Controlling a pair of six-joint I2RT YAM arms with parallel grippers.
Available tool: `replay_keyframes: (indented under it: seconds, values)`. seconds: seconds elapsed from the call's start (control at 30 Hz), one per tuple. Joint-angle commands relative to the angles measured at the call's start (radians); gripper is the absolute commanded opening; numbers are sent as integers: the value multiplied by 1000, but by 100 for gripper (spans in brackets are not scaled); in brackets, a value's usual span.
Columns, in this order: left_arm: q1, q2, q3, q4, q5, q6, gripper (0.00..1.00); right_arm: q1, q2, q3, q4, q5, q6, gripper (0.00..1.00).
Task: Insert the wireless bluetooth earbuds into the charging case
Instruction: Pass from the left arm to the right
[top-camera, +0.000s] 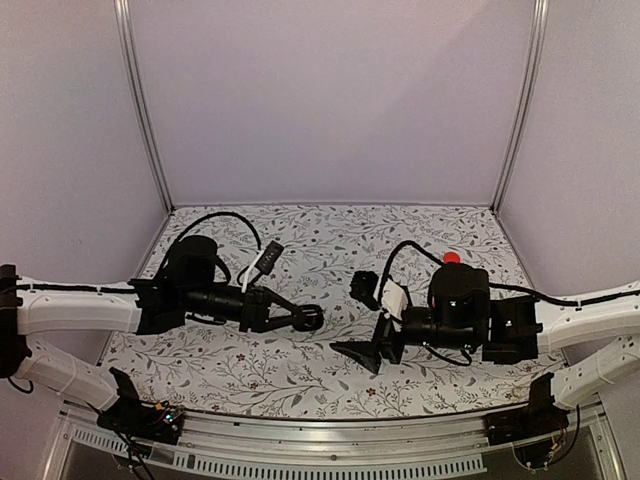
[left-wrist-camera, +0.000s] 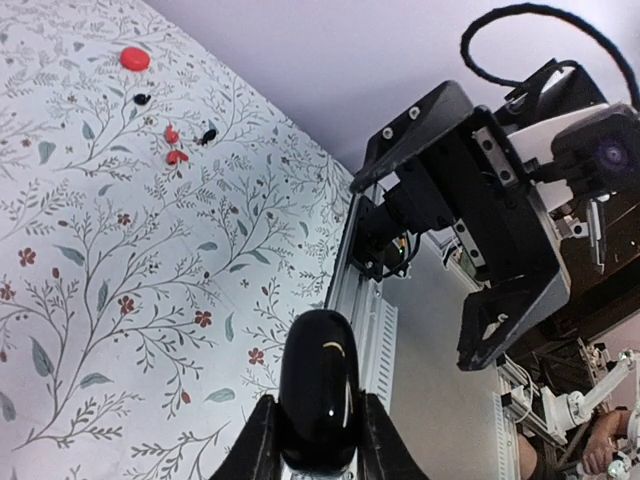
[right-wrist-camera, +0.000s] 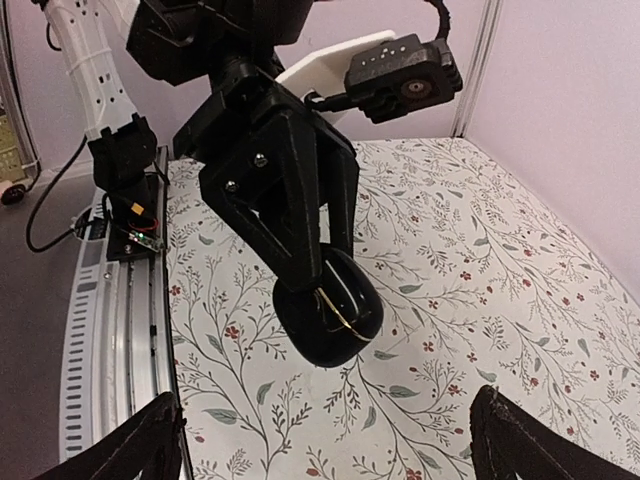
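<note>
Above the floral cloth (left-wrist-camera: 100, 260), left gripper (left-wrist-camera: 320, 435) clamps a glossy black pebble-shaped case (left-wrist-camera: 318, 385) while right gripper (top-camera: 360, 320) gapes.

red earbuds (left-wrist-camera: 172, 133): 2 | small black pieces (left-wrist-camera: 208, 135): 2 | black case (left-wrist-camera: 318, 390): 1 | red round case (left-wrist-camera: 135, 58): 1

The left arm (top-camera: 80, 310) and right arm (top-camera: 600, 315) are white tubular links ending in matte black housings behind the jaws, each with a black cable (top-camera: 225, 218) looping over the wrist. The left gripper (right-wrist-camera: 325, 300) has black angular fingers (right-wrist-camera: 290, 200) with small silver screws (right-wrist-camera: 232, 185) just behind the jaws. A white bracket (right-wrist-camera: 320, 70) above them carries a black camera box (right-wrist-camera: 400, 75). The right gripper (top-camera: 358, 345) is the same black.
</note>
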Motion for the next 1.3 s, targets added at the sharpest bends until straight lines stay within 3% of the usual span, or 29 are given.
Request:
replay_keyframes:
  seconds: [0.0, 0.13, 0.37, 0.63, 1.07, 1.27]
  values:
    - [9, -80, -4, 89, -52, 74, 7, -46, -50, -13, 105, -163, 211, 99]
    - [9, -145, -16, 120, -80, 112, 7, -196, -93, -78, 258, -471, 388, 99]
    - [7, -243, -63, 203, -125, 105, 7, -255, -36, -31, 316, -624, 508, 98]
    - [-18, -254, -66, 219, -121, 91, 7, -325, 101, -6, 492, -854, 638, 90]
    - [-78, -247, -59, 214, -136, 99, 7, -342, 196, 42, 542, -910, 740, 79]
    - [-104, -222, -47, 216, -150, 100, 8, -342, 239, 80, 522, -890, 746, 67]
